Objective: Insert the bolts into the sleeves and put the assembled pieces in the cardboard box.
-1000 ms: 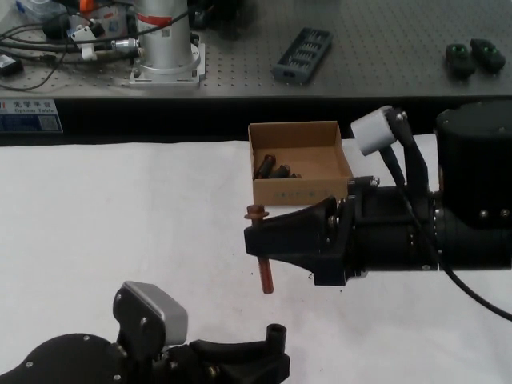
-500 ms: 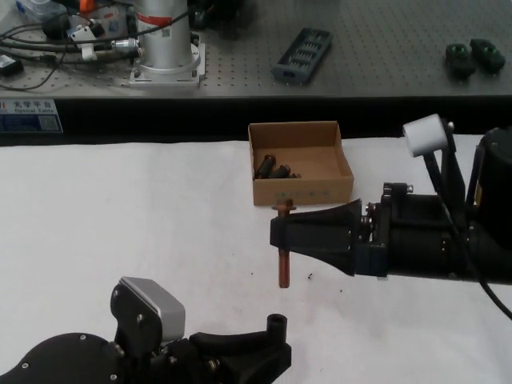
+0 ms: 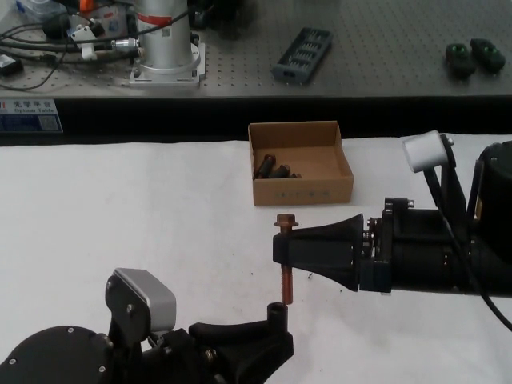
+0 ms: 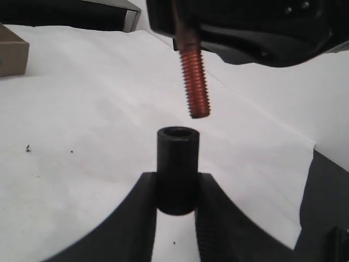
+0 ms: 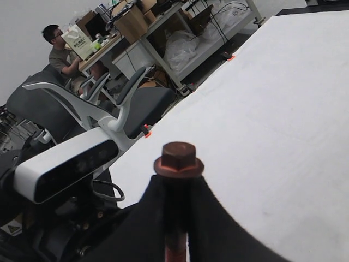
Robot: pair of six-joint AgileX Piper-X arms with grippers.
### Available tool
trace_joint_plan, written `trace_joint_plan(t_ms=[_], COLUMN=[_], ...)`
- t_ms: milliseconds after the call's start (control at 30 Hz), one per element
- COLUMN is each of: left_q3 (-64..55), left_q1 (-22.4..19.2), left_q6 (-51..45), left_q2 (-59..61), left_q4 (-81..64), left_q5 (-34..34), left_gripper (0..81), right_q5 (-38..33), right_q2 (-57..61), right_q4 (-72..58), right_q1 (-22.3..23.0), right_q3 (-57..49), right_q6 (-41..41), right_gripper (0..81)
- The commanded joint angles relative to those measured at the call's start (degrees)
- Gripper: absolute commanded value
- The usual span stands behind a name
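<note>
Bolt (image 4: 194, 82) is clamped in the right claw (image 5: 177, 207) just above the sleeve (image 4: 178, 153) pinched by the left claw (image 4: 177, 191). Maybe slightly off-centre, so the rim could be clipped, sleeve tilted.

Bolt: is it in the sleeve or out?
Out. The bolt hangs with its threaded tip just above the sleeve, a gap between them.

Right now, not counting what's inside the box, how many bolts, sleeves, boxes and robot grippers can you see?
bolt: 1
sleeve: 1
cardboard box: 1
grippers: 2, the left gripper and the right gripper
Total: 5
</note>
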Motion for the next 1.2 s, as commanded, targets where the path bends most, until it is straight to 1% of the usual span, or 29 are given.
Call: trace_joint_plan(t_ms=[0, 500, 633, 1167], left_q3=[-0.08, -0.48, -0.81, -0.81], left_q1=[0.15, 0.15, 0.15, 0.15], left_q6=[-0.37, -1.11, -1.11, -2.97], left_q2=[0.01, 0.01, 0.01, 0.01], left_q4=[-0.97, -2.52, -2.52, -2.52], left_q5=[2.88, 2.79, 4.73, 4.82], left_gripper=[4.4, 4.4, 4.4, 4.4], right_q5=[-0.94, -1.40, -1.40, -2.07], right_q2=[-0.70, -0.70, -0.70, -0.70], right_q4=[-0.92, 0.02, 0.02, 0.37], right_q1=[-0.41, -0.28, -0.28, -0.28], right_q3=[-0.26, -0.20, -0.20, -0.17], right_q6=[0.03, 0.28, 0.28, 0.28], right_gripper=[1.6, 1.6, 1.6, 1.6])
